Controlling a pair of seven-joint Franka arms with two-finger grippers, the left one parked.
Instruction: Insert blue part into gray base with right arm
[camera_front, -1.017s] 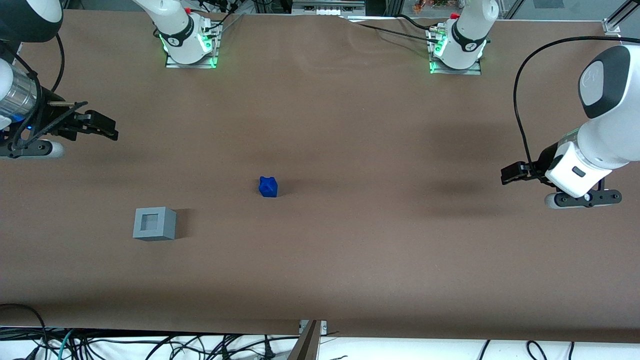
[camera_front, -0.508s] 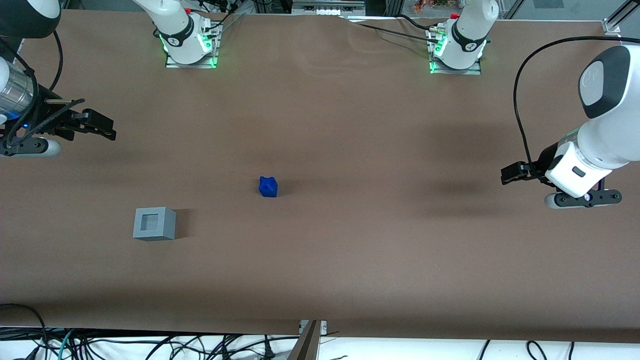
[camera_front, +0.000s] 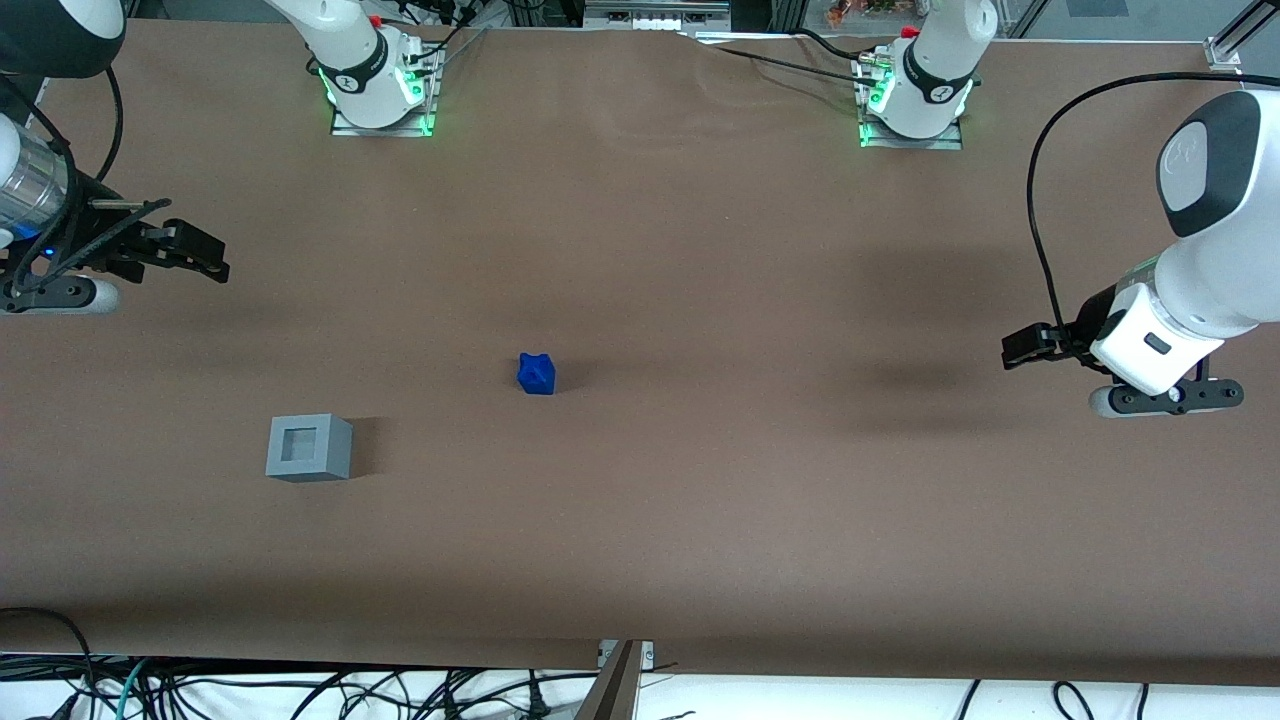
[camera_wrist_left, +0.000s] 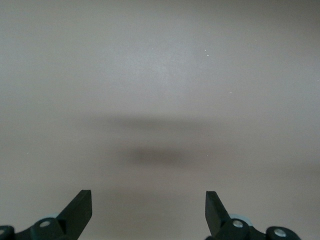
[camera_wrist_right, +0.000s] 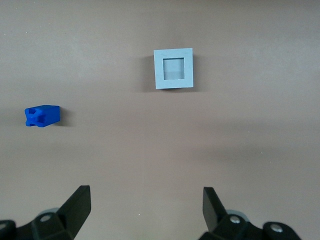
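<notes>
Brown matting covers my whole worktop (camera_front: 700, 250), and on it nothing of the job is done yet as I read it. I see the blue part (camera_front: 537, 374) lying loose on the mat near the middle, untouched by anything, a little farther from the front camera than the gray base (camera_front: 309, 448). That base stands upright toward the working arm's end, well apart from the blue part, and its square recess faces up with nothing in it; my wrist camera shows the same, blue part (camera_wrist_right: 42, 115) and gray base (camera_wrist_right: 173, 68) both lying free with bare mat between them.

My right arm (camera_front: 35, 190) hangs at its own end of the worktop, with the gripper (camera_front: 205, 260) in the air, well apart from both pieces and farther from the front camera than either. From the wrist I see the jaws spread wide with nothing between them.

So everything is left, in my judgement: reach the blue part, pick it up, carry it over the recess, line it up and press it in.

As for writing, I can read none; neither piece shows a label, and any marks on the arm bases are too small for me to make out.
</notes>
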